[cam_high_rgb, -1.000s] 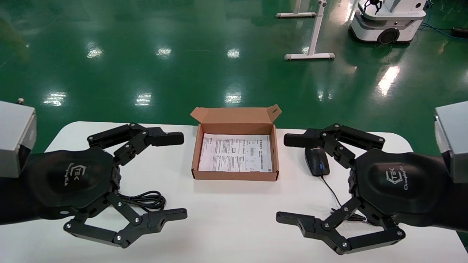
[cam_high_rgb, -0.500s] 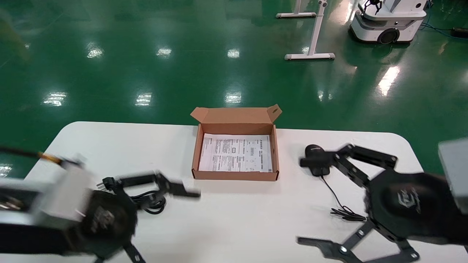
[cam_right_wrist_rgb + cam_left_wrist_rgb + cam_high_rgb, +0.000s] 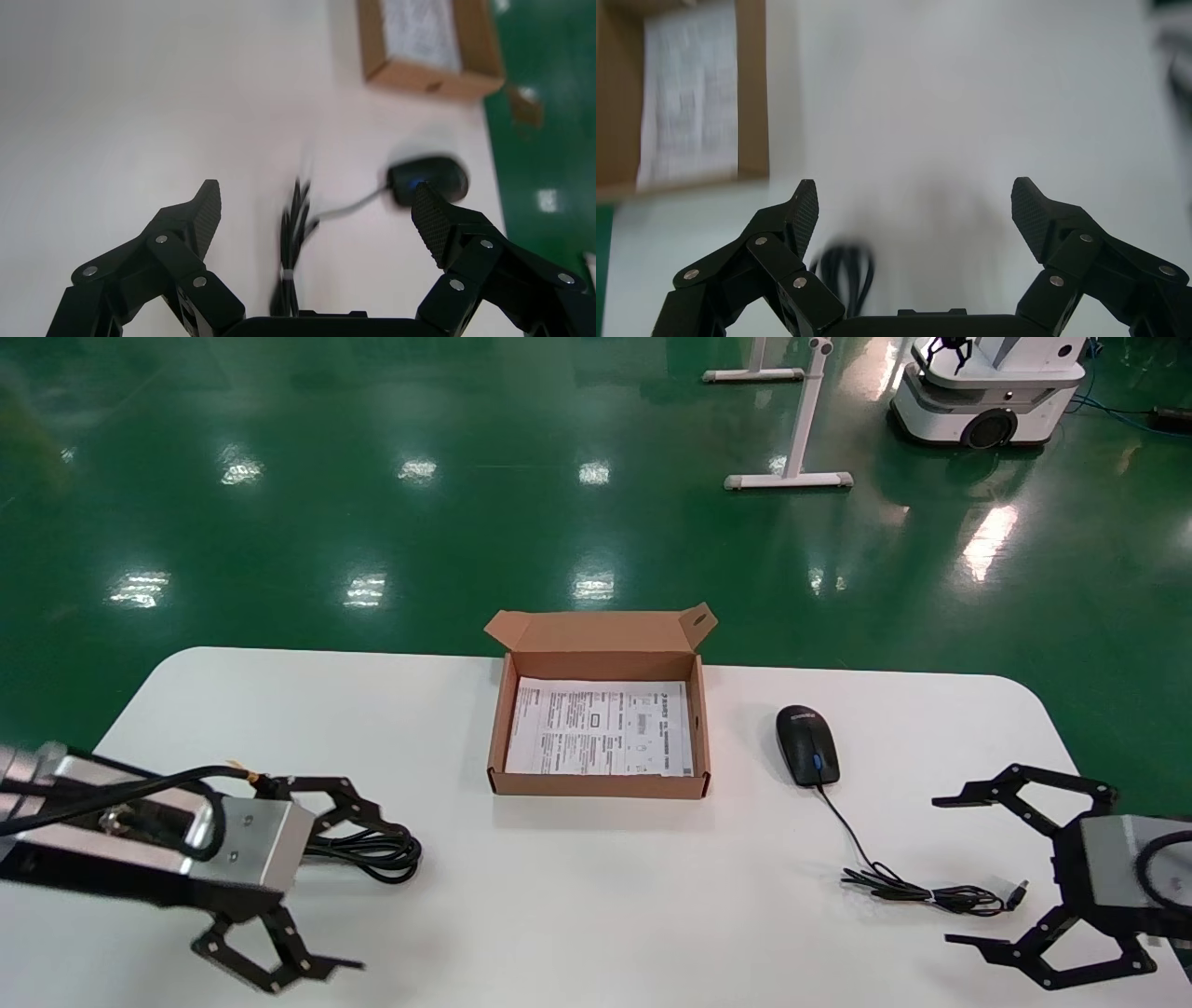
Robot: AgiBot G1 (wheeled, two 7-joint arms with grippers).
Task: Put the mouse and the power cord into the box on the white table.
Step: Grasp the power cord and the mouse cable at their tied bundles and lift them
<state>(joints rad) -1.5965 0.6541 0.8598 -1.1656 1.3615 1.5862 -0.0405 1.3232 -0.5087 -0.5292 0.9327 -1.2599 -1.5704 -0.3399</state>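
The brown cardboard box [image 3: 601, 786] sits open at the far middle of the white table [image 3: 605, 896], a printed sheet on its bottom. To its right lies the black mouse [image 3: 806, 756], apart from the box, with its thin cable bundled [image 3: 931, 894] nearer me. The coiled power cord [image 3: 377, 850] lies at the near left. My left gripper [image 3: 363, 891] is open, the cord beside its upper finger. My right gripper [image 3: 942, 870] is open just right of the mouse's cable bundle. The left wrist view shows the left gripper [image 3: 916, 200] open, with the cord [image 3: 845, 277]. The right wrist view shows the right gripper [image 3: 313, 200] open, with the mouse [image 3: 429, 179].
Green floor lies beyond the table's far edge. A white robot base [image 3: 987, 393] and a white stand's legs [image 3: 792, 477] are far back right. Bare tabletop stretches between the box and the near edge.
Both arms have dropped and drawn back toward the near corners of the table, uncovering the mouse and its cable. Both grippers stayed open.
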